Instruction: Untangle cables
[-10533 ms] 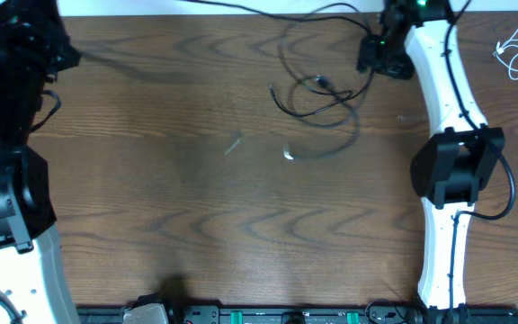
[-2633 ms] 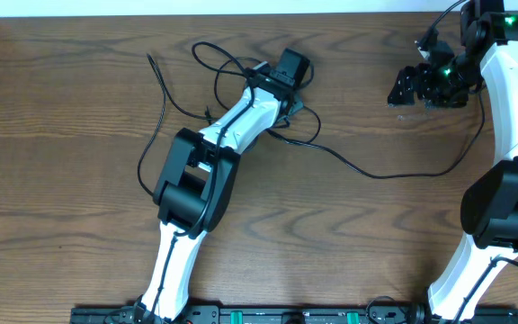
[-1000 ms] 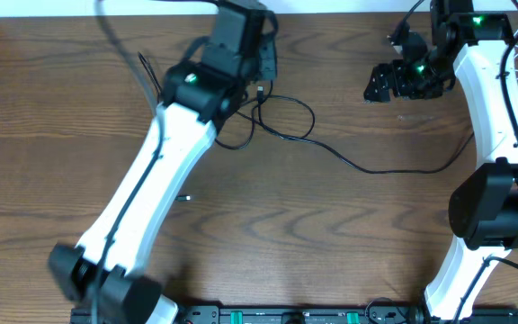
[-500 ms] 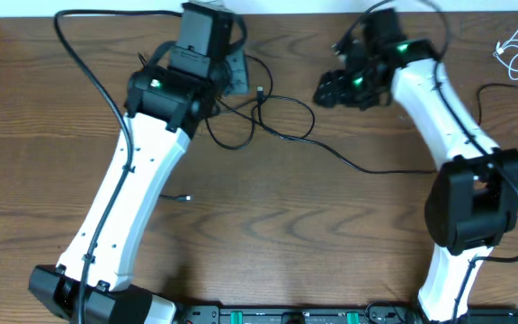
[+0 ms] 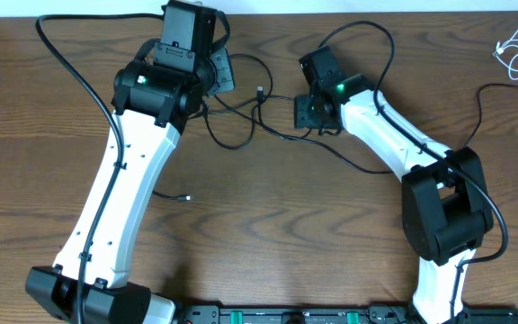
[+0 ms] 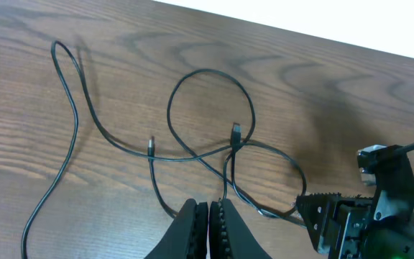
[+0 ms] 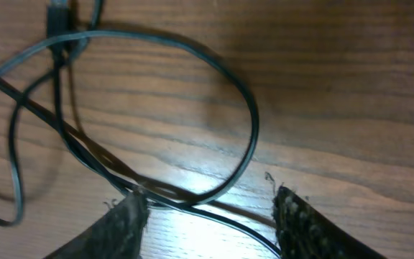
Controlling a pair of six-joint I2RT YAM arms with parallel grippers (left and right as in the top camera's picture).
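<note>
Thin black cables lie in crossed loops at the table's upper middle; two small plug ends show in the left wrist view. A short white cable lies coiled at the far right. My left gripper is shut just left of the tangle. In its wrist view the left gripper has a strand running behind the right fingertip, and nothing shows between the pads. My right gripper stands open at the tangle's right side. The right gripper has two black strands crossing on the wood between its fingers.
Thick black leads arc from both arms' bases: one over the upper left, one looping behind the right arm. A loose black plug end lies by the left arm. The table's back edge is close behind the tangle.
My right arm has swung left from the upper right down to the tangle, and its jaws have narrowed. The left arm has moved right and down; its gripper stays shut.
</note>
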